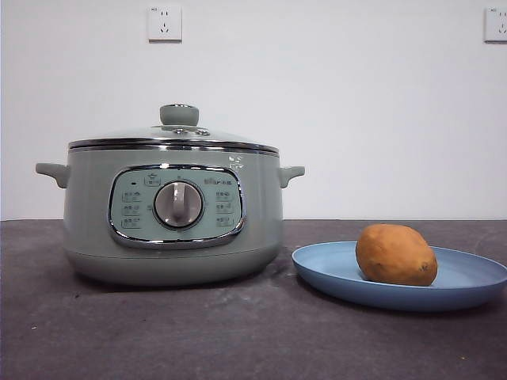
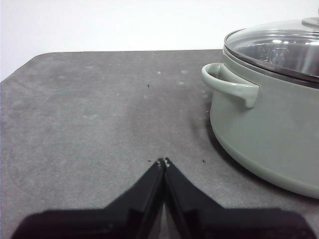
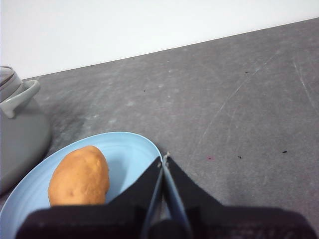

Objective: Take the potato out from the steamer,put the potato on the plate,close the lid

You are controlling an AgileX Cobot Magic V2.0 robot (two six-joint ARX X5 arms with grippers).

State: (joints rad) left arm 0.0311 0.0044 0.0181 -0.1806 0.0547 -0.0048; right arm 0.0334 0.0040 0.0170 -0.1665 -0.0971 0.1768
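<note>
Steamer [image 1: 173,218] sits on the dark counter [image 1: 198,332], lid [image 1: 174,136] seated flat on its rim, knob up. Looks fully closed from the front view; the left wrist view shows the steel rim resting on the pot edge with no visible gap. Plate [image 1: 475,277] is just beside the steamer, apart from it. Potato [image 1: 395,254] lies on the plate, toward the side nearer the pot, not at the edge.

Task reads as done, so the risks are only from stray motion. Left end effector [image 2: 163,162] is empty with its jaws pressed together, low over bare counter near the steamer's side handle [image 2: 230,84]; a sideways sweep could clip that handle and shift the pot or jar the lid. Right end effector [image 3: 164,159] is also empty and jaws together, hovering at the plate's rim close to the potato; dropping or sweeping inward could tip the shallow plate or roll the potato off, since it's rounded and the rim is low.
</note>
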